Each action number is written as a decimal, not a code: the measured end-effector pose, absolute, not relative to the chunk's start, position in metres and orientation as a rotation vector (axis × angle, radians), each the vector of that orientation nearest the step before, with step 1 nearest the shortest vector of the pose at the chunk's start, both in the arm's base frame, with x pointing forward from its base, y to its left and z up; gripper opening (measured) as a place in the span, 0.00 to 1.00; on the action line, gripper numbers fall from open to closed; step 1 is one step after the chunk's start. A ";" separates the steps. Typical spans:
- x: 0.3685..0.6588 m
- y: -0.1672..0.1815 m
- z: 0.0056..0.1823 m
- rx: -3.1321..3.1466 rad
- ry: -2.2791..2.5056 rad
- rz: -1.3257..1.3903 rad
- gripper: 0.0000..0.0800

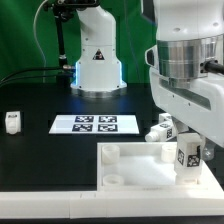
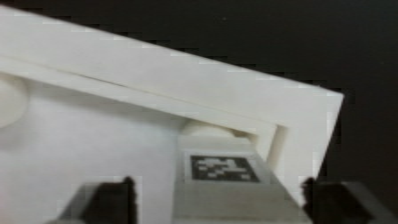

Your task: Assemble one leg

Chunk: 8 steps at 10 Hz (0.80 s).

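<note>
The leg, a small white peg with a black-and-white tag, stands upright at the near right corner of the large white panel. My gripper reaches down around it. In the wrist view the leg stands between my two dark fingers, just inside the panel's raised rim. The jaws straddle the leg, with a narrow strip of panel showing between it and one finger, so the gripper is open around it. The leg's foot in the corner is hidden.
Another leg lies at the exterior view's far left. More white legs lie behind the panel, close to my gripper. The marker board lies mid-table. The robot's base is at the back.
</note>
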<state>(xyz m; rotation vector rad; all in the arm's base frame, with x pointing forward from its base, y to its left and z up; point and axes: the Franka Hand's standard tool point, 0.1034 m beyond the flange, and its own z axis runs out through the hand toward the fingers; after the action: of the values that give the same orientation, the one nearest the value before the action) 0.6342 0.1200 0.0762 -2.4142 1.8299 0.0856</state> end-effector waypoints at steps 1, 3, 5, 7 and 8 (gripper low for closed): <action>0.634 0.122 0.073 -2.549 1.616 0.014 0.70; 0.632 0.123 0.075 -2.861 1.036 -0.043 0.81; 0.632 0.120 0.074 -2.941 0.798 -0.059 0.81; 0.632 0.117 0.074 -3.016 0.516 -0.075 0.81; 0.635 0.111 0.075 -3.078 0.177 -0.096 0.81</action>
<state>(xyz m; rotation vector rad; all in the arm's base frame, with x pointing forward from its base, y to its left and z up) 0.6354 0.1112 0.0752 -3.0779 0.1766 -0.0960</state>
